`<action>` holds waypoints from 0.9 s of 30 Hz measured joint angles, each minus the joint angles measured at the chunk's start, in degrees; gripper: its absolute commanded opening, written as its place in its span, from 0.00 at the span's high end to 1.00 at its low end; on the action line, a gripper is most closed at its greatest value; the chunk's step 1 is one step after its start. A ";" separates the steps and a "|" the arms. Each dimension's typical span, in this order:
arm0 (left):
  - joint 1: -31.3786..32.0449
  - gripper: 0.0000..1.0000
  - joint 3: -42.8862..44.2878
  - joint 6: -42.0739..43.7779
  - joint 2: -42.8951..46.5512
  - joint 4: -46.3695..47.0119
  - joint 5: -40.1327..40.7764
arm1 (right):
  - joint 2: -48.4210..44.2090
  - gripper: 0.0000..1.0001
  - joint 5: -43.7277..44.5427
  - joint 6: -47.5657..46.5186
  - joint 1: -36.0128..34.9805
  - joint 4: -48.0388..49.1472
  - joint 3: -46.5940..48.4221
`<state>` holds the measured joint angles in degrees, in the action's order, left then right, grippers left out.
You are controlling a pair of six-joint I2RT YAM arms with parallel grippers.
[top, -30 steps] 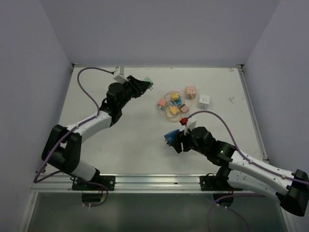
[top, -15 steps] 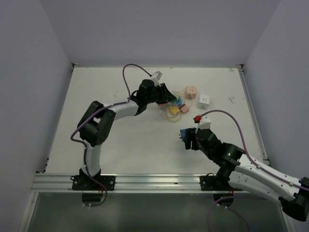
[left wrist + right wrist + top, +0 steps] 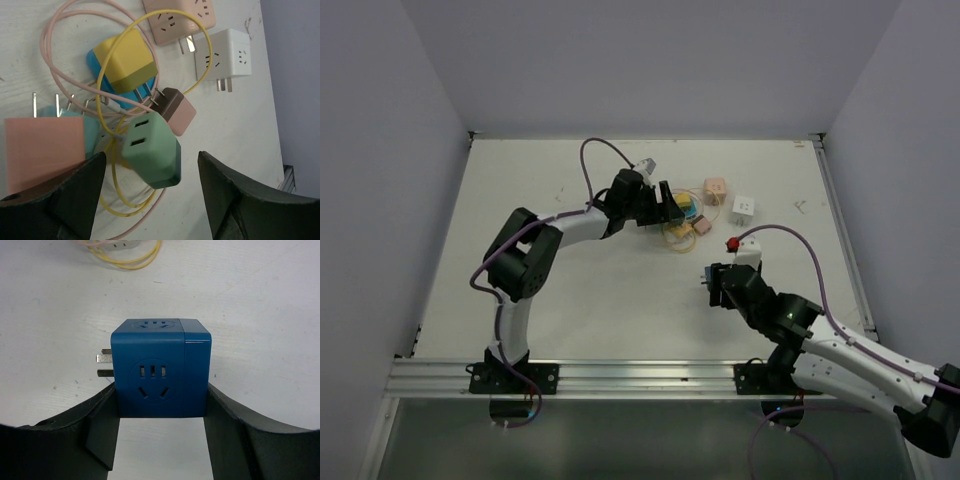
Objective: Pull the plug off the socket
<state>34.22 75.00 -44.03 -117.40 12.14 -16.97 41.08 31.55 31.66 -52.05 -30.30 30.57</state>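
The green plug (image 3: pixel 152 150), with two USB slots, sits over the yellow cable between my left gripper's (image 3: pixel 151 172) open fingers (image 3: pixel 75 195), touching neither. In the top view that left gripper (image 3: pixel 670 206) hovers at the pile of adapters mid-table. My right gripper (image 3: pixel 161 395) is shut on the blue socket cube (image 3: pixel 160 372), one finger on each side face. Its metal pins (image 3: pixel 104 364) stick out to the left and nothing is plugged into its faces. From above, the right gripper (image 3: pixel 715 285) is to the right of the table's centre, and the cube barely shows.
The pile holds a yellow-and-blue adapter (image 3: pixel 122 65), a brown-and-pink plug (image 3: pixel 175 110), a salmon block (image 3: pixel 45 150), a pink socket cube (image 3: pixel 185 20) and a white socket cube (image 3: pixel 225 55), tangled in yellow and pink cables (image 3: pixel 75 85). Walls enclose the table (image 3: pixel 570 290).
The left arm came down to the adapter pile carrying the green plug, then opened and let it go. The right arm shifted right, still holding the blue socket.
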 measured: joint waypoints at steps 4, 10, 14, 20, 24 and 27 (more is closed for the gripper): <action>-0.02 0.12 0.11 1.90 3.32 -5.29 2.89 | 2.91 1.00 0.61 -0.17 4.44 -1.79 1.29; -0.09 0.08 0.13 5.97 16.22 -12.59 8.11 | 6.62 1.00 -2.16 -1.49 19.96 -1.55 4.15; -0.39 0.05 0.02 8.81 26.80 -16.35 11.65 | 12.50 1.00 -3.98 -2.38 28.74 -0.76 7.89; -2.36 0.00 -6.82 13.86 43.63 -20.87 19.61 | 20.94 1.00 -7.30 -2.19 38.97 3.23 11.69; -3.98 0.00 -13.35 18.18 52.54 -25.22 27.30 | 25.53 1.00 -9.03 -2.08 45.86 6.80 13.16; -4.52 0.00 -20.44 21.16 59.69 -27.28 34.47 | 29.07 1.00 -10.32 -2.14 49.27 9.55 14.16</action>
<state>29.69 54.57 -22.87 -57.71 -15.14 17.50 70.15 21.23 29.52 -2.79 -20.75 44.73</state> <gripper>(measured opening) 0.995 0.626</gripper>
